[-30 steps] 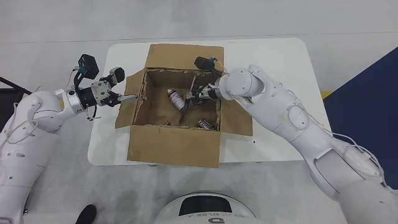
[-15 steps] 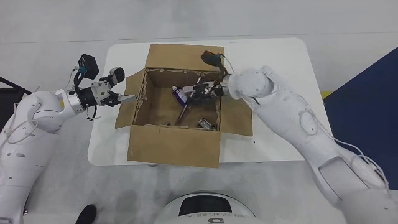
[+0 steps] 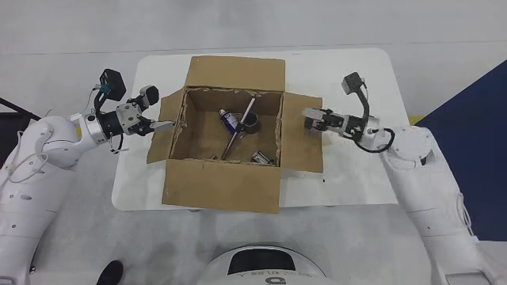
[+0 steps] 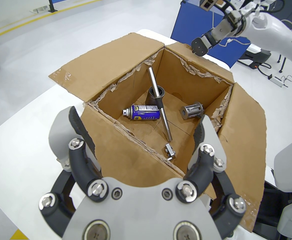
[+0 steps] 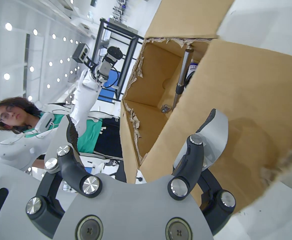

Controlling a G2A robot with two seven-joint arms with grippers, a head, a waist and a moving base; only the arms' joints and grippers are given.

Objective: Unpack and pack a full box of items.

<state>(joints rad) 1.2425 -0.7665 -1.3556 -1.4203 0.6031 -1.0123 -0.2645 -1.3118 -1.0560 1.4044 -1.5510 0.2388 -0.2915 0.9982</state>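
Right gripper [image 3: 309, 119] has withdrawn from inside the box [image 3: 222, 186] and now hangs over the 3 o'clock flap, fingers spread and empty. Left gripper [image 3: 161, 125] remains at the 9 o'clock flap, likewise released and holding nothing. Box stands mid-surface [image 3: 356, 71] with all four flaps folded out. Inside it lie a blue can [image 4: 142, 112], a steel rod [image 4: 159, 103] crossing a dark sleeve [image 4: 152, 96], a caged part [image 4: 192, 111] toward 5 o'clock and a small bracket [image 4: 169, 151] near 6 o'clock.

White arms [image 3: 47, 146], silver black-linked jaws
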